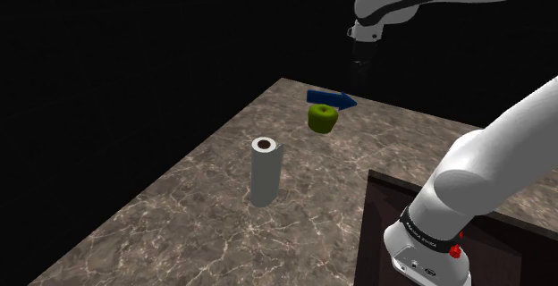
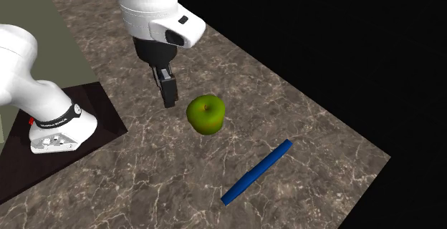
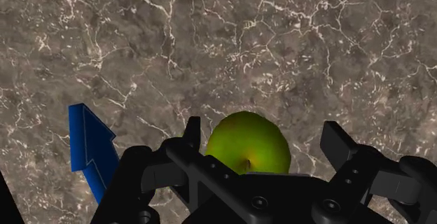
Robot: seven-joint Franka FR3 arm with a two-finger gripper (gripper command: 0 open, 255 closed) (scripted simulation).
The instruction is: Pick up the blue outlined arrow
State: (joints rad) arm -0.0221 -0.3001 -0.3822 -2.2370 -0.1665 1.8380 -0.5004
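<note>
The black fingers are standing wide apart and gripping nothing, hanging above the brown marbled tabletop. In the wrist view a green apple is showing between them. The blue arrow is standing on its edge on the tabletop, to the apple's right in the second exterior view, near it but not touching, and outside the spread fingers. In the shoulder view it is sitting just beyond the apple, near the far edge. A white upright roll is standing nearer, well apart.
</note>
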